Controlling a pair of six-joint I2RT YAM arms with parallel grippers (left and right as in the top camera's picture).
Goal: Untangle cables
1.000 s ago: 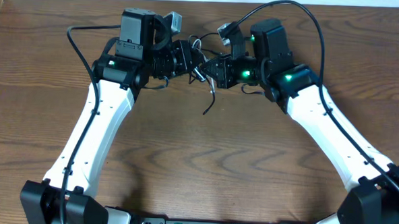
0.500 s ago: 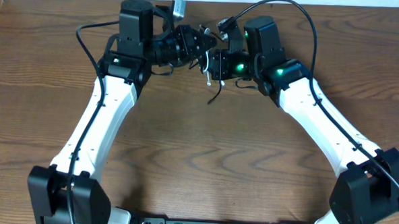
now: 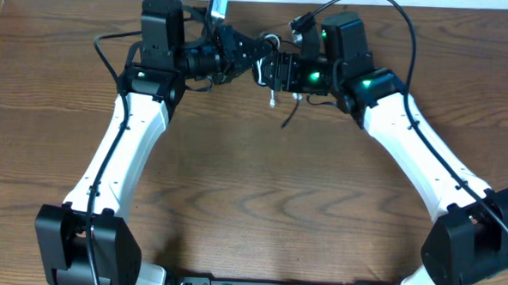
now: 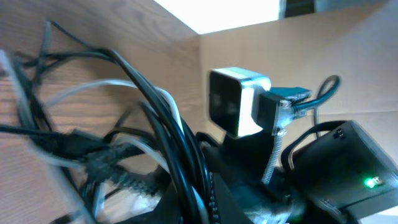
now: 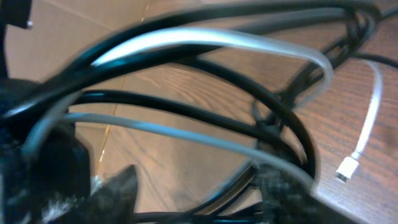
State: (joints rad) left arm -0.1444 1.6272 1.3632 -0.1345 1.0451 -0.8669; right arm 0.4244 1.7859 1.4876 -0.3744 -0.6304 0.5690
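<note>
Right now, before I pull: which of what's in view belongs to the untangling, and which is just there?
Job:
- white cable
- black cables, bunched with it between the left gripper and right gripper

Not the job:
- wooden table
- arm wiring
- right arm's wrist camera

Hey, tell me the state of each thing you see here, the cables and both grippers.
cables: tangled, bunched between the grippers.
white cable: woven among black ones, plug end free.
left gripper: shut on the cables.
right gripper: at the tangle, jaws opening.
</note>
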